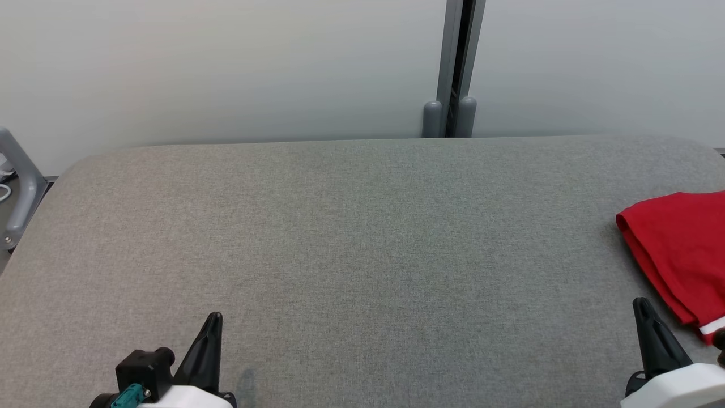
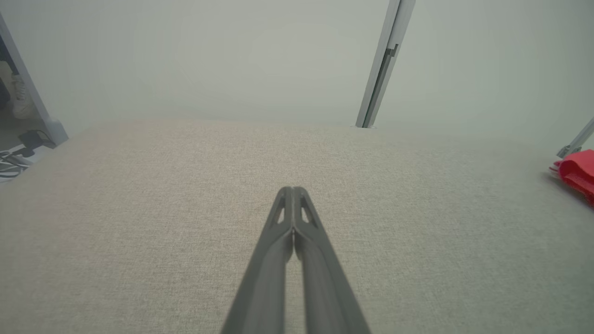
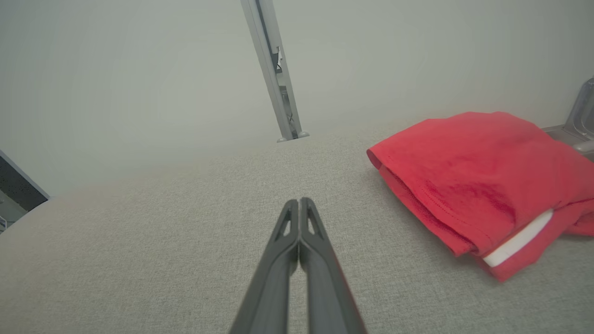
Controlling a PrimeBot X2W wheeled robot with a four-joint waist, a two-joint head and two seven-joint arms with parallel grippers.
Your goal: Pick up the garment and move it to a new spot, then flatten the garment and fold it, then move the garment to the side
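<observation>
The garment (image 1: 679, 249) is red with a white stripe and lies folded in a bundle at the table's right edge; it is also the red garment (image 3: 482, 185) in the right wrist view and a small red patch (image 2: 577, 174) in the left wrist view. My right gripper (image 1: 640, 306) hovers just left of the bundle's near corner, shut and empty, its fingertips pressed together (image 3: 299, 202). My left gripper (image 1: 215, 317) hovers at the near left, far from the garment, also shut on nothing (image 2: 292, 190).
A grey fabric-covered table (image 1: 362, 238) spreads across the view. A grey upright post (image 1: 453, 68) stands behind its far edge against a pale wall. A grey metal frame (image 1: 17, 181) sits off the left corner.
</observation>
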